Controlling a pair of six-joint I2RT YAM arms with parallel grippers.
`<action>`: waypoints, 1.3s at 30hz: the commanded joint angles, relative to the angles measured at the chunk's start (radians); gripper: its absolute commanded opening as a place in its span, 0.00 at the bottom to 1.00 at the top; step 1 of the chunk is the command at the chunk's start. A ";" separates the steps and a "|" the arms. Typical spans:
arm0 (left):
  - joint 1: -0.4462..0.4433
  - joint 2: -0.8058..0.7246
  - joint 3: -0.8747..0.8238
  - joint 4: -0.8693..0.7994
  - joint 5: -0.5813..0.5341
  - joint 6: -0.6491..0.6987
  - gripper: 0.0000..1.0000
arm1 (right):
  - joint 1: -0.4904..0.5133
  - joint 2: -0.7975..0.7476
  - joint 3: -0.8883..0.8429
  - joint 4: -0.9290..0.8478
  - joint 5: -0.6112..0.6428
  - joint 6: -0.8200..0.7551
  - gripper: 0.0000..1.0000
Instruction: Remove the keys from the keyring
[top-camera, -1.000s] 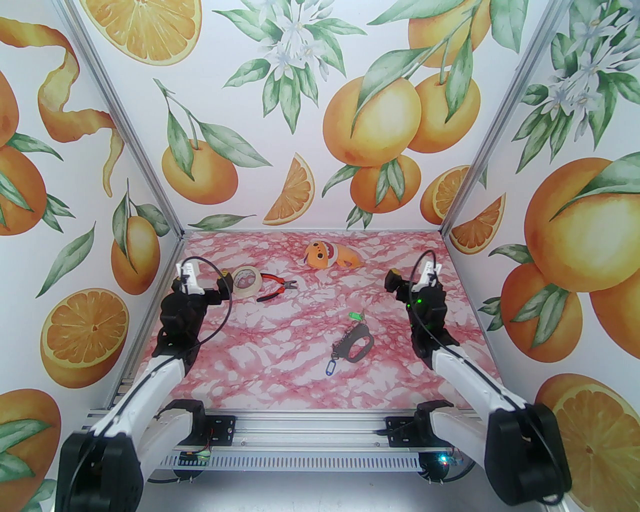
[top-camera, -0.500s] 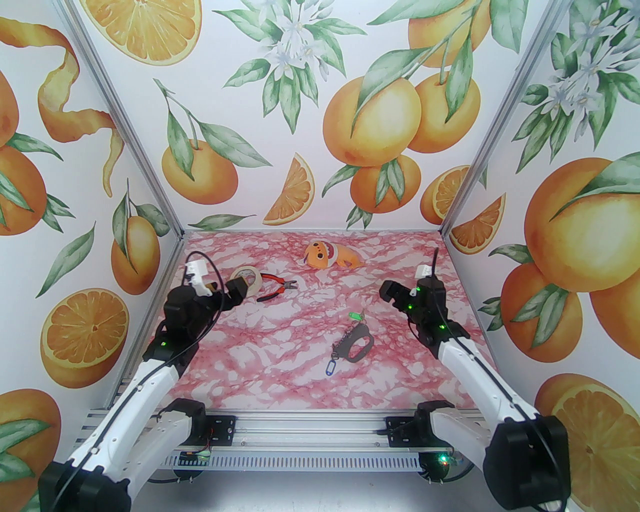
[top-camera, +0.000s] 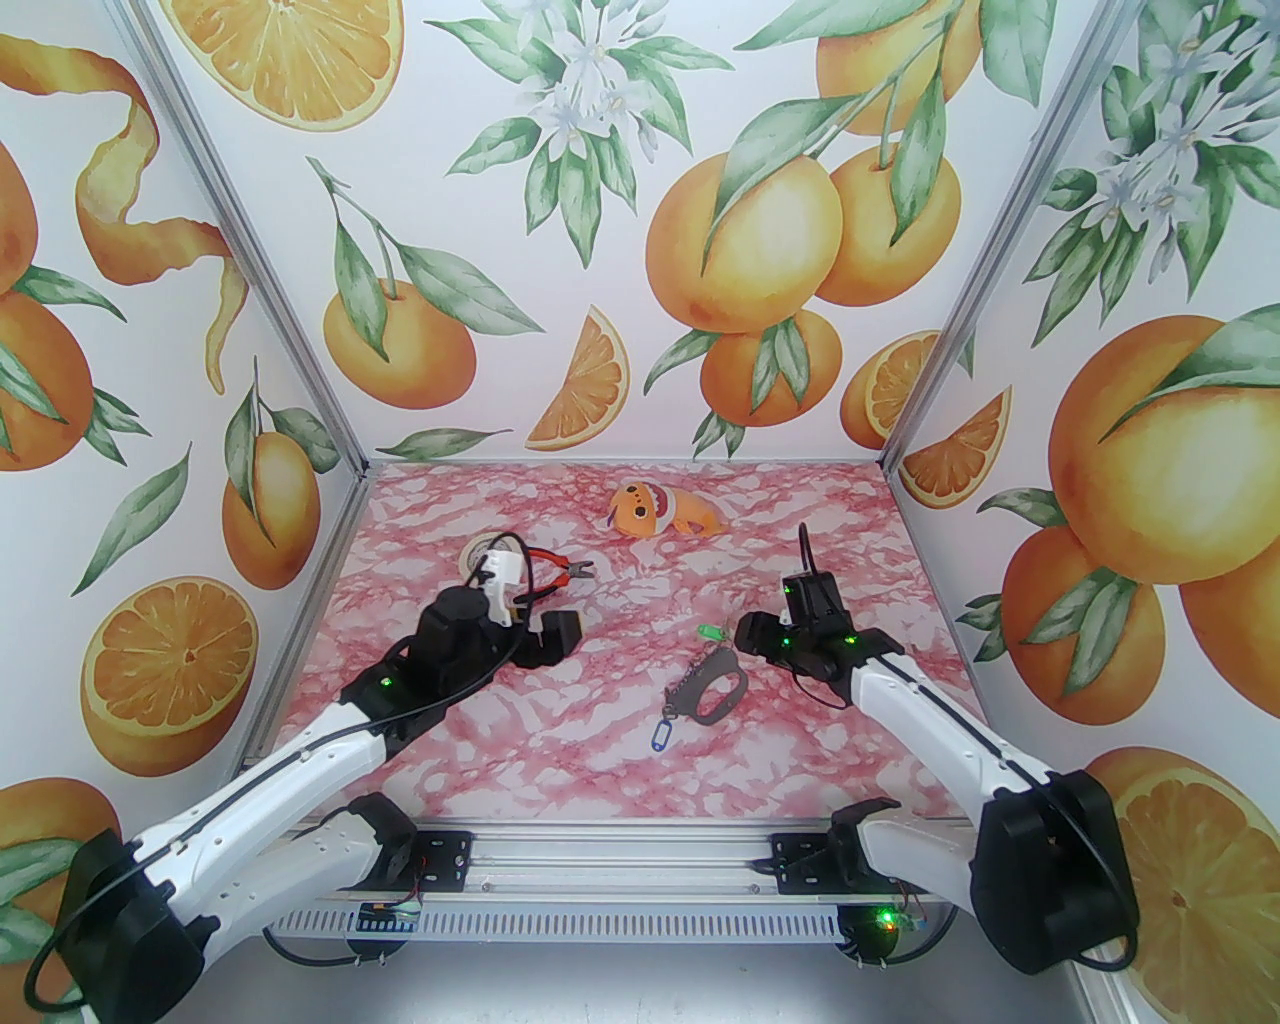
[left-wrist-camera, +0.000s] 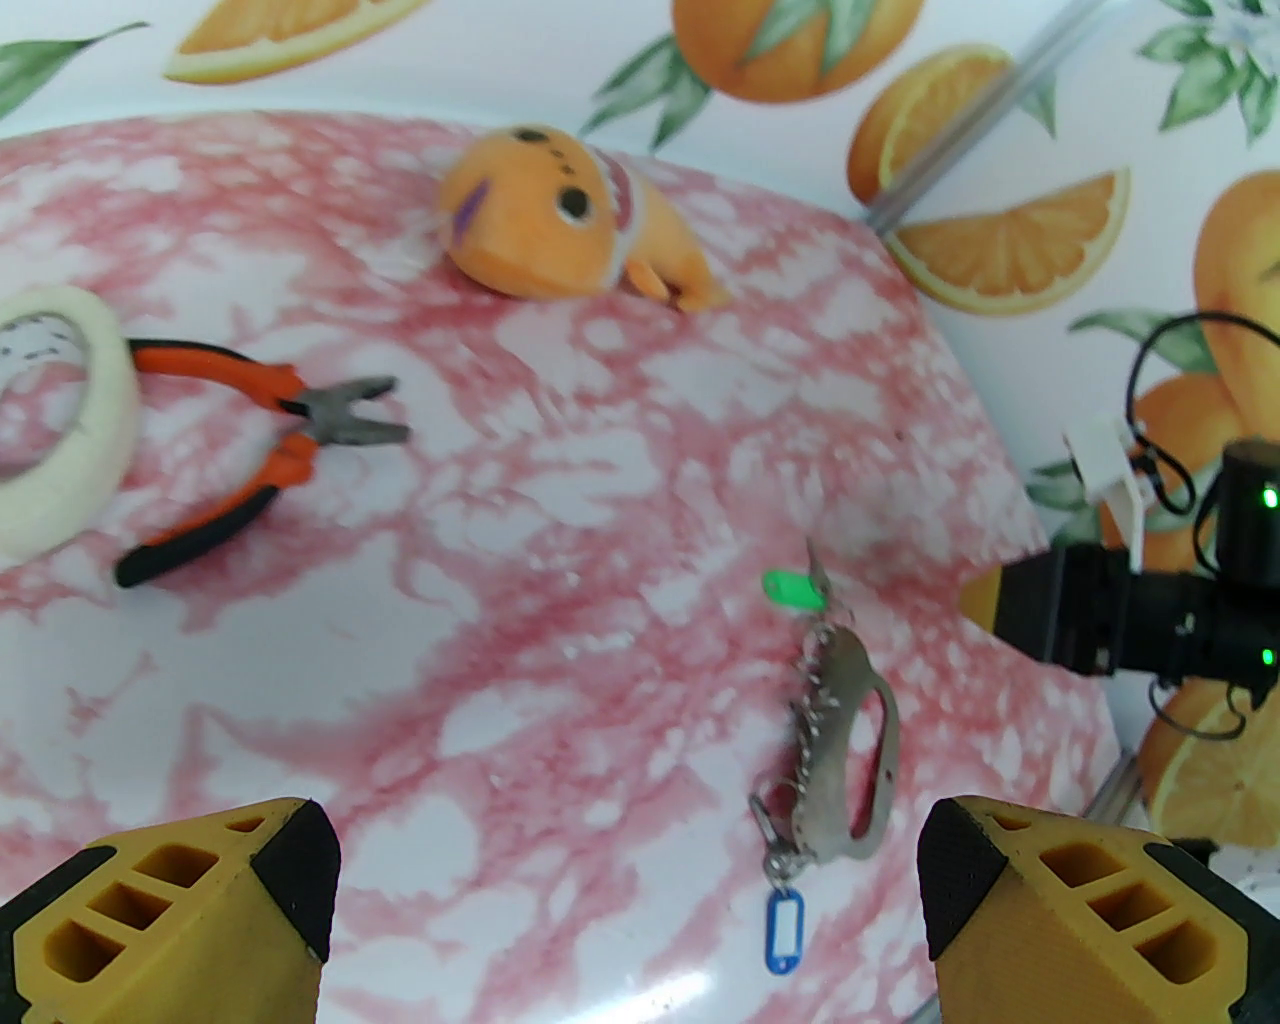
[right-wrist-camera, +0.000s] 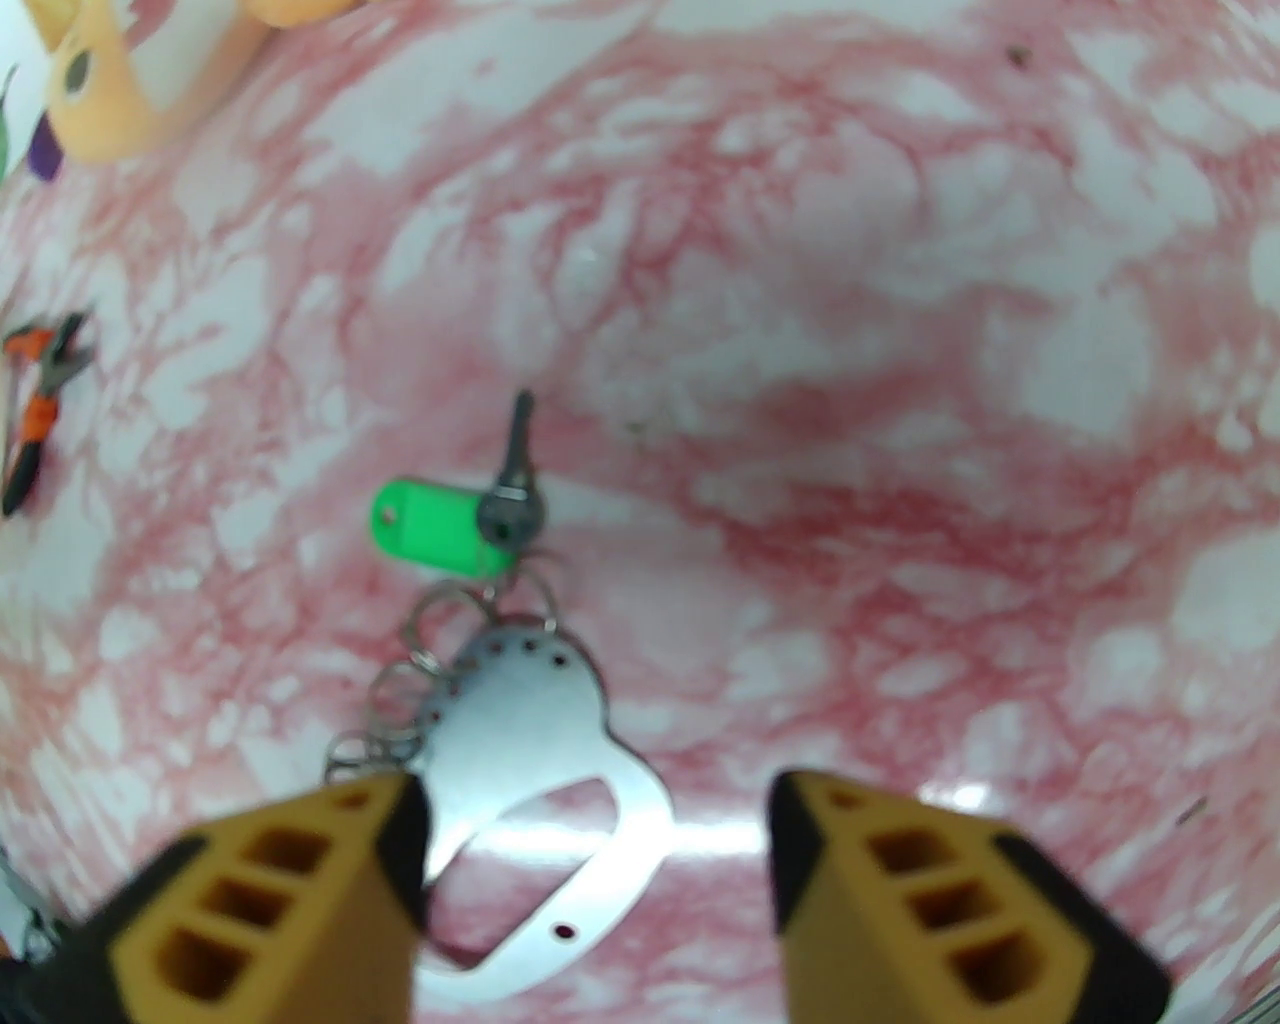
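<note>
Grey metal marks the keyring (top-camera: 712, 688), which is laid flat on the pink marbled table (top-camera: 560, 740). The green key tag (top-camera: 711, 632) is attached at its far end and the blue key tag (top-camera: 660, 737) at its near end. The right gripper (right-wrist-camera: 595, 800) is held just above the keyring, jaws partly parted and empty; contact with it cannot be judged through the blur. The left gripper (left-wrist-camera: 625, 850) is held well to the left of the keyring, jaws spread wide, nothing grasped. Red-handled pliers (top-camera: 550, 575) are seen beyond and left of the keyring.

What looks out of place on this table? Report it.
Nothing stands out. The keyring lies flat with the green tag and blue tag attached; pliers, tape roll and plush fish lie farther back, nothing spilled.
</note>
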 joint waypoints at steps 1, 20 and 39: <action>-0.042 0.032 0.048 0.000 -0.020 -0.018 1.00 | 0.003 0.033 -0.014 0.020 -0.043 -0.004 0.50; -0.171 0.252 0.139 0.078 -0.037 -0.029 1.00 | 0.011 0.236 0.013 0.169 -0.119 0.025 0.38; -0.177 0.276 0.153 0.063 -0.059 -0.020 1.00 | 0.011 0.372 0.060 0.244 -0.140 0.017 0.31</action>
